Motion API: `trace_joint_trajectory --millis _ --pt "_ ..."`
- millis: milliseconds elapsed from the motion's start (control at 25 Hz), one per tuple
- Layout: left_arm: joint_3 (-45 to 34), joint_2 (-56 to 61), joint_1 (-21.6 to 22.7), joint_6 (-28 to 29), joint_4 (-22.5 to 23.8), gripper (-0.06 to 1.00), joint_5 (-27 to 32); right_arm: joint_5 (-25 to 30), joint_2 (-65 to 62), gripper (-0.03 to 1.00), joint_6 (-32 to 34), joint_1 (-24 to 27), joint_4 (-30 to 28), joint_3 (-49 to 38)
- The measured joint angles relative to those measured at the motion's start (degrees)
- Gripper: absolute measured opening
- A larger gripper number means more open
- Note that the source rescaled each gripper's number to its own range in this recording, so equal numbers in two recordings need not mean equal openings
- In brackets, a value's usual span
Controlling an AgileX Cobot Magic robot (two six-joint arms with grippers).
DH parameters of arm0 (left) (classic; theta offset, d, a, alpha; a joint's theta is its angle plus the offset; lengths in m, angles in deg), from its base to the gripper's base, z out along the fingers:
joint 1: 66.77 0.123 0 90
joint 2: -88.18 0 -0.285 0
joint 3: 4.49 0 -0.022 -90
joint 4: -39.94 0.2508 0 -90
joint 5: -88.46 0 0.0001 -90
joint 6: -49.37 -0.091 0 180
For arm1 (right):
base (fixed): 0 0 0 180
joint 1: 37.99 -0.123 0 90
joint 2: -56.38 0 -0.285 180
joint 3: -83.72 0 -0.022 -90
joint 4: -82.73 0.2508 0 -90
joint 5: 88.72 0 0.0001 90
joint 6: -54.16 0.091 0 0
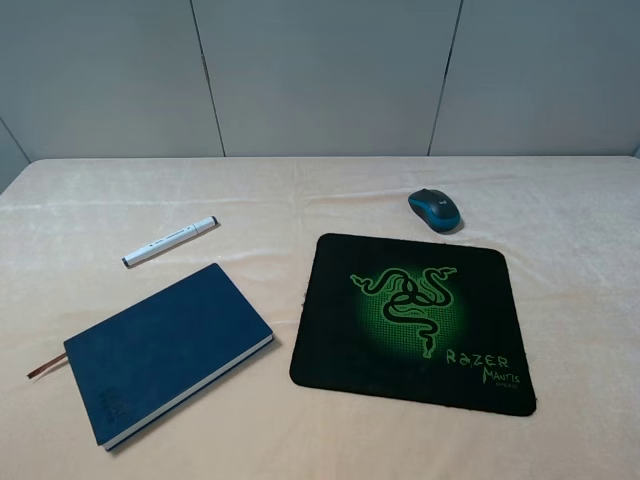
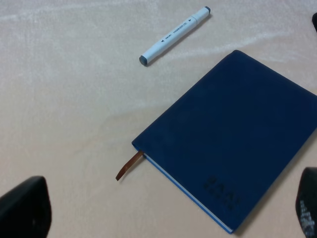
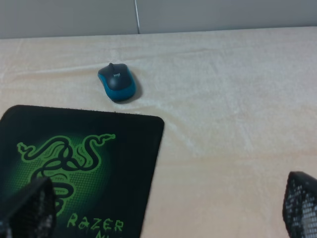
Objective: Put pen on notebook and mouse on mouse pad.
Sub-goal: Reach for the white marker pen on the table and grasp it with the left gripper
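The white pen [image 1: 170,241] lies on the tablecloth behind the navy notebook [image 1: 165,349], apart from it. The mouse [image 1: 436,209] rests on the cloth just behind the black mouse pad [image 1: 412,320], off its far edge. Neither arm shows in the exterior high view. In the left wrist view my left gripper [image 2: 166,208] is open, hovering back from the notebook [image 2: 233,139] and pen [image 2: 174,35]; only its fingertips [image 2: 22,208] show. My right gripper [image 3: 163,210] is open too, well short of the mouse [image 3: 117,82] and beside the mouse pad [image 3: 79,168].
A beige cloth covers the table [image 1: 90,200]. Grey wall panels [image 1: 320,70] stand behind the table's far edge. The notebook's brown ribbon [image 1: 46,366] sticks out toward the left.
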Motion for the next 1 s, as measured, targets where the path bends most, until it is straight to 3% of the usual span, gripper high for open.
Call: trace_joint_trajectory --millis 600,1000 --pt "2.2 -1.4 0.0 0.0 0.0 0.98 0.5 0.0 0.0 1.0 0.0 0.0 0.0 0.0" --pt "14.4 -23.1 0.0 -0.1 1.0 0.98 0.5 0.0 0.0 1.0 0.0 0.0 0.0 0.0"
